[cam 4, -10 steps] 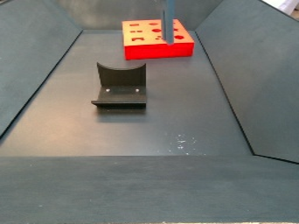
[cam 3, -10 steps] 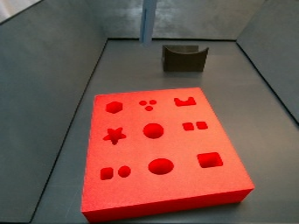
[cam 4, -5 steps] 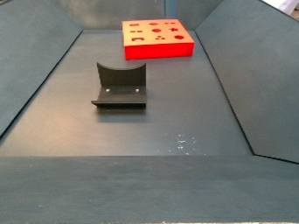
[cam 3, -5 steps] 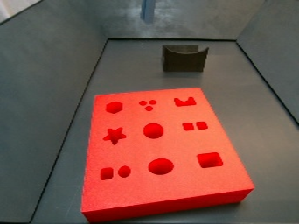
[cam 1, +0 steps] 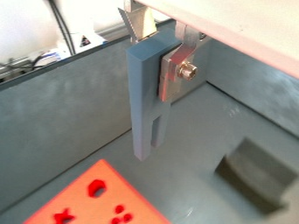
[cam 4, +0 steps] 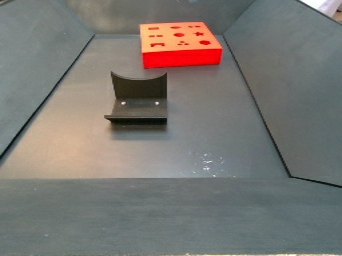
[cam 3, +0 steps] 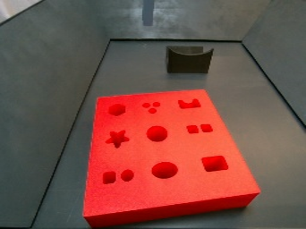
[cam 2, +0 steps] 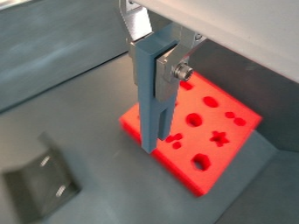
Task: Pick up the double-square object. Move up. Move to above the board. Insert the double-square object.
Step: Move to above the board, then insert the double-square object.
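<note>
Wrist views: the double-square object [cam 1: 147, 101] is seen clamped between the fingers [cam 1: 176, 72] of the gripper [cam 1: 158, 52], hanging upright well above the floor. In both wrist views the bar is held near its upper end, with its free lower end pointing down. In a wrist view the lower end [cam 2: 153, 131] overlaps the near edge of the board [cam 2: 222, 149] in the picture, but it is raised well clear of the board's top face. The fixture [cam 1: 260, 171] is seen on the floor, apart from the board.

Side views: in a side view only the lower tip of the bar [cam 3: 149, 11] is visible at the upper edge of the frame, above the fixture [cam 3: 188, 58]; the gripper itself is out of frame. In the remaining side view neither bar nor gripper is visible; the board [cam 4: 181, 55] lies at the far end of the bin and the fixture [cam 4: 136, 98] stands nearer.

Step in hand: the lift is judged complete or nearly so, and the transfer to above the board is due. The next move calls for the bar to be carried level over the board and aligned with the paired-square cutout [cam 3: 199, 130] before descent; which cutout matches is probably this one, though the bar's end profile cannot be seen.

Cutouts: every visible recess in the board is empty
</note>
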Motion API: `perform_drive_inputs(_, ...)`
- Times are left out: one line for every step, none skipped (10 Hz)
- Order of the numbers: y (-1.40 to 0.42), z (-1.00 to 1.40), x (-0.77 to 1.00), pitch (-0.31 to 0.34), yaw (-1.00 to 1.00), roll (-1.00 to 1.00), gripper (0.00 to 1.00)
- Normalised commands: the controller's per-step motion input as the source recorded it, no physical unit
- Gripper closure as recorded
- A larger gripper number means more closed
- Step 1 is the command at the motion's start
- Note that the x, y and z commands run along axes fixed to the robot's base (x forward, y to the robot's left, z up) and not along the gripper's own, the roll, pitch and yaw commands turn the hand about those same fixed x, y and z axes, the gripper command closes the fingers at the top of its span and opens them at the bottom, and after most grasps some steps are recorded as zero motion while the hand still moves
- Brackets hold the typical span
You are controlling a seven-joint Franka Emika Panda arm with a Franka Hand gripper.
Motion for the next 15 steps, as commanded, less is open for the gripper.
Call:
perform_drive_inputs(-1.00,0.21,-0.13,-0.108,-0.54,-0.01,1.00)
perform_drive_inputs(-0.92,0.19,-0.11,-0.055,-0.34,-0.03,1.00)
perform_drive_inputs(-0.55,0.12,-0.05,0.001,-0.16,-0.03,1.00)
perform_drive_inputs(-0.33,0.08,-0.01,0.025,-0.07,-0.02,1.00)
perform_drive_inputs(-0.21,0.05,0.01,0.037,-0.04,-0.02,1.00)
perform_drive_inputs(-0.12,-0.28,0.49,-0.017,-0.48,-0.19,1.00)
perform_drive_inputs(-0.18,-0.34,0.72,0.000,-0.31,-0.18,1.00)
perform_drive_inputs(-0.18,-0.35,0.75,0.000,-0.28,-0.19,1.00)
perform_drive_inputs(-0.17,-0.33,0.73,0.000,-0.30,-0.19,1.00)
perform_drive_inputs(-0.16,-0.30,0.64,0.000,-0.37,-0.19,1.00)
perform_drive_inputs(-0.13,-0.27,0.51,-0.003,-0.46,-0.19,1.00)
perform_drive_inputs(-0.10,-0.27,0.14,-0.039,-0.76,-0.14,1.00)
perform_drive_inputs(-0.09,-0.31,0.00,-0.076,-0.95,-0.09,1.00)
perform_drive_inputs(-0.09,-0.32,0.00,-0.079,-0.95,-0.09,1.00)
perform_drive_inputs(-0.09,-0.30,0.00,-0.066,-0.94,-0.09,1.00)
